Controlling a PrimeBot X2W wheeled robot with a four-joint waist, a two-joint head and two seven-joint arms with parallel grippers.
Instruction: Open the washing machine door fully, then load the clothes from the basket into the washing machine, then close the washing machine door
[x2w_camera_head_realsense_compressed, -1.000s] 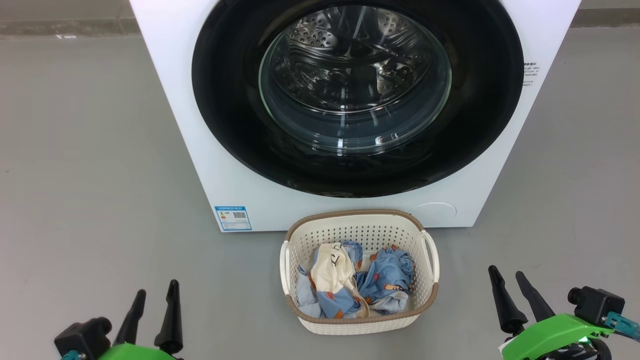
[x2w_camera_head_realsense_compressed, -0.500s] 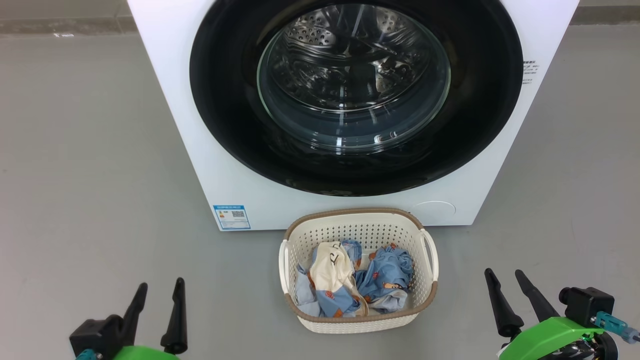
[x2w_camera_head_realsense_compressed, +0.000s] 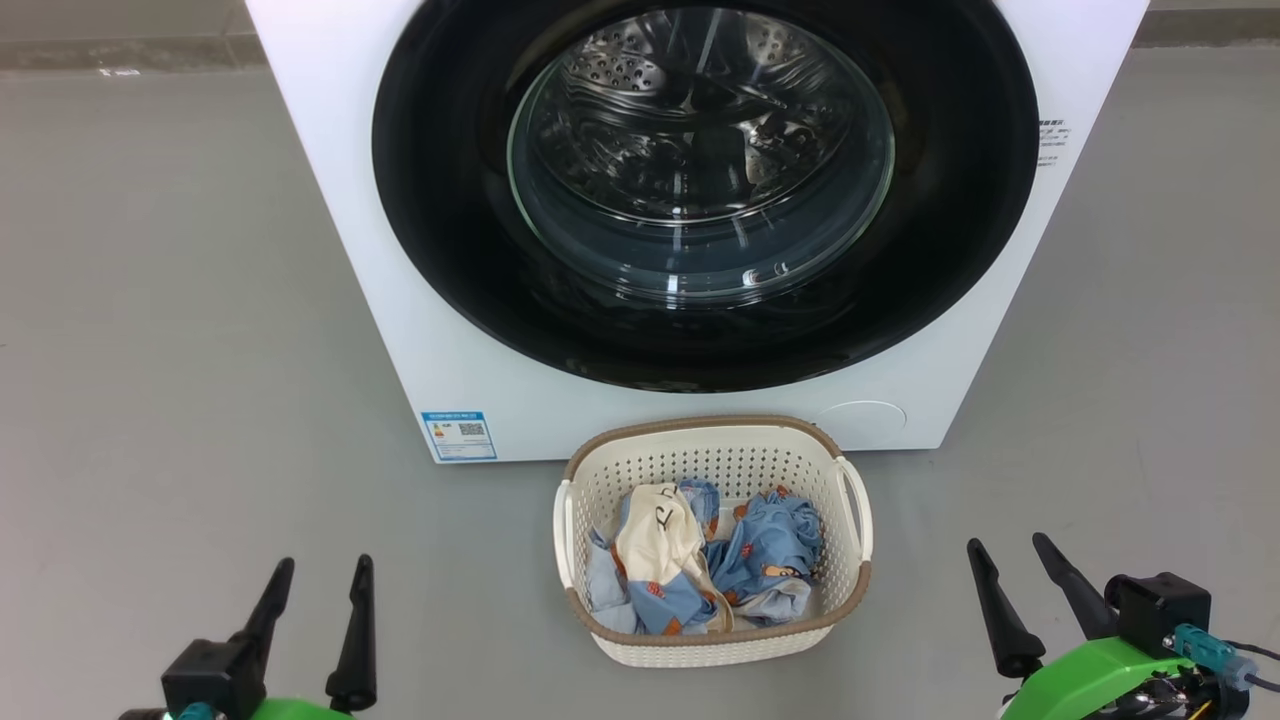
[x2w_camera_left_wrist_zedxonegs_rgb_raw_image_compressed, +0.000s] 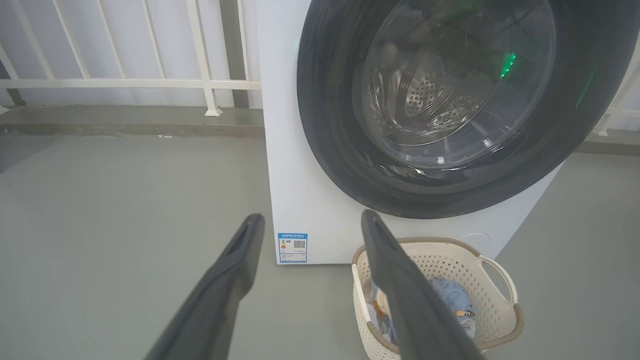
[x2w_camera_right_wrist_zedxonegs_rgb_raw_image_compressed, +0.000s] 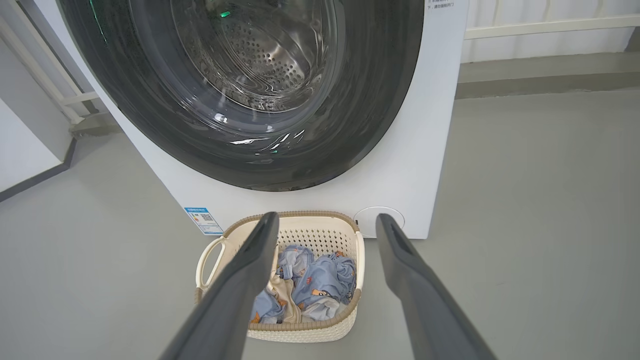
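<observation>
The white washing machine (x2w_camera_head_realsense_compressed: 330, 200) stands ahead with its round black-rimmed door (x2w_camera_head_realsense_compressed: 705, 190) flush against the front, steel drum visible through the glass. The cream perforated basket (x2w_camera_head_realsense_compressed: 712, 640) sits on the floor just before it, holding light blue printed clothes (x2w_camera_head_realsense_compressed: 765, 550) and a cream-white one. My left gripper (x2w_camera_head_realsense_compressed: 318, 568) is open at the lower left, well left of the basket. My right gripper (x2w_camera_head_realsense_compressed: 1007, 545) is open at the lower right, right of the basket. The left wrist view has the door (x2w_camera_left_wrist_zedxonegs_rgb_raw_image_compressed: 330, 125) and basket (x2w_camera_left_wrist_zedxonegs_rgb_raw_image_compressed: 500, 325); the right wrist view has the basket (x2w_camera_right_wrist_zedxonegs_rgb_raw_image_compressed: 305, 332) and clothes (x2w_camera_right_wrist_zedxonegs_rgb_raw_image_compressed: 320, 277).
Grey floor (x2w_camera_head_realsense_compressed: 170, 350) surrounds the machine on both sides. A white railing (x2w_camera_left_wrist_zedxonegs_rgb_raw_image_compressed: 125, 82) and a low kerb run behind the machine. A blue label sticker (x2w_camera_head_realsense_compressed: 458, 435) sits at the machine's lower left, a round cap (x2w_camera_head_realsense_compressed: 862, 418) at its lower right.
The head view has crept slightly, shifting machine and basket a little left. Both grippers sit at about the same height in the picture and stay open.
</observation>
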